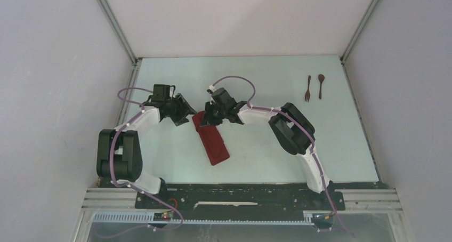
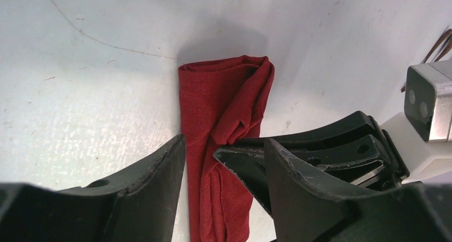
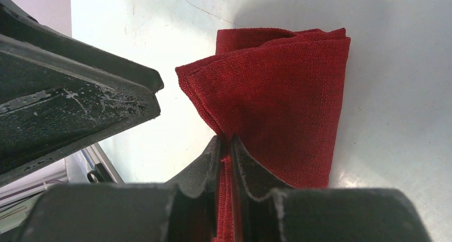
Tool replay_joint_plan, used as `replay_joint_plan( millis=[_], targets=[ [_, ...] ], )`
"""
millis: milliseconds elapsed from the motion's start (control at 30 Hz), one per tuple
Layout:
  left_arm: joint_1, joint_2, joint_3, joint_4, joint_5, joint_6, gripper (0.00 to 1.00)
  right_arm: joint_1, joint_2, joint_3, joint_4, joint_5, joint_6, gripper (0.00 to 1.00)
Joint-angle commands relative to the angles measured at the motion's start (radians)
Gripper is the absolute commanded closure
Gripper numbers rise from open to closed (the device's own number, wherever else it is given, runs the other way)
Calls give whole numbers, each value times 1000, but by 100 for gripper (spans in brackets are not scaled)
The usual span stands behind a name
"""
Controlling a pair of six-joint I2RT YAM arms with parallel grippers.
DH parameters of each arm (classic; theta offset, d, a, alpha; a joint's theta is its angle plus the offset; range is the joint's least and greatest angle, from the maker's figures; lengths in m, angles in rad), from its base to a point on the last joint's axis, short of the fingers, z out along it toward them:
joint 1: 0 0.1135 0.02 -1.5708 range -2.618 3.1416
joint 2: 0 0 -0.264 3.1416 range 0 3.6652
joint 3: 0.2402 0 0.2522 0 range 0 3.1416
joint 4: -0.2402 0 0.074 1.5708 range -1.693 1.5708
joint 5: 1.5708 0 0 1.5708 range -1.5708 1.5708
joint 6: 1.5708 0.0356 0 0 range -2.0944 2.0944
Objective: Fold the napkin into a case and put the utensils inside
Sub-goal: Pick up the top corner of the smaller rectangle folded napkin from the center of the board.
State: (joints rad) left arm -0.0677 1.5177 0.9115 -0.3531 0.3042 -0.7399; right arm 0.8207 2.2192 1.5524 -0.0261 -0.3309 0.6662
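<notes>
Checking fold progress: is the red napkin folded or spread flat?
Folded: the napkin lies as a narrow oblong strip, stacked layers showing at its end; the right pincer is shut on one edge.

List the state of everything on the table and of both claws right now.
napkin: folded into a narrow oblong, one layer pinched up at its far end.
fork: lying flat at far right, outside the napkin.
spoon: lying flat beside the fork, outside the napkin.
left claw: open, at the napkin's far end.
right claw: shut on a napkin fold.
</notes>
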Motion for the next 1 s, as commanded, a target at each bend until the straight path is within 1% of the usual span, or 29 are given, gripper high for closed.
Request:
replay_joint_plan(
  millis=[0,167,300,433,500,567,667,767,867,933,967],
  targets=[
    [-16,36,62,-8,46,22,41,17,-25,45,12,-2,-22,82],
    [-38,78,88,-18,41,19,44,21,-31,46,6,5,-32,82],
    [-43,121,115,-33,44,24,51,23,-36,43,6,11,-38,83],
    [-44,127,121,-32,33,26,61,27,-34,46,1,15,-44,83],
    [-44,124,122,-34,25,34,69,32,-39,49,-13,29,-61,81],
    [-43,125,124,-41,12,42,76,37,-51,49,-31,58,-92,76],
    [-43,143,134,-54,17,52,86,44,-72,57,-56,90,-146,72],
    [-39,150,145,-67,11,66,94,59,-94,65,-77,152,-241,65],
    [-33,145,145,-79,8,76,97,80,-120,59,-84,234,-320,55],
    [-29,140,143,-87,2,84,98,94,-128,60,-84,284,-359,45],
    [-27,137,141,-89,1,86,98,96,-127,64,-82,292,-372,43]
  ],
)
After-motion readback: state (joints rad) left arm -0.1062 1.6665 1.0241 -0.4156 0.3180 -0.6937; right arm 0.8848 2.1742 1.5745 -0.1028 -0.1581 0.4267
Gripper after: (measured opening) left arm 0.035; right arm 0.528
